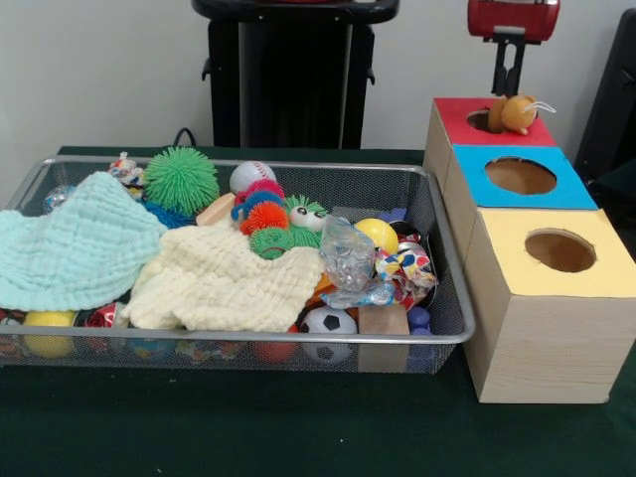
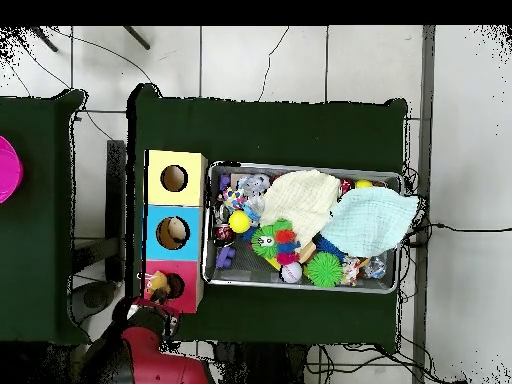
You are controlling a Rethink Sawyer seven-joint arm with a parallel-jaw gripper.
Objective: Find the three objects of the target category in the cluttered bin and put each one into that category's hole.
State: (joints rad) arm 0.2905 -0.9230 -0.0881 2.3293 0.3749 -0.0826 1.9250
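A tan-orange plush toy (image 1: 514, 112) with a thin white loop hangs at the right rim of the round hole (image 1: 478, 120) in the red-topped box (image 1: 452, 111). My gripper (image 1: 509, 92) is straight above it, and its narrow fingers look shut on the toy's top. In the overhead view the toy (image 2: 157, 286) lies beside the red box's hole (image 2: 174, 286), with the gripper (image 2: 151, 299) at the box's edge. The wire mesh bin (image 1: 248, 339) holds heaped clutter. No other plush toy shows clearly there.
A blue-topped box (image 1: 477, 184) and a yellow-topped box (image 1: 606, 268) stand in a row with the red one. In the bin lie a mint cloth (image 1: 75, 248), a cream cloth (image 1: 224, 283), a green spiky ball (image 1: 181, 179), a baseball (image 1: 251, 176) and a small soccer ball (image 1: 328, 321).
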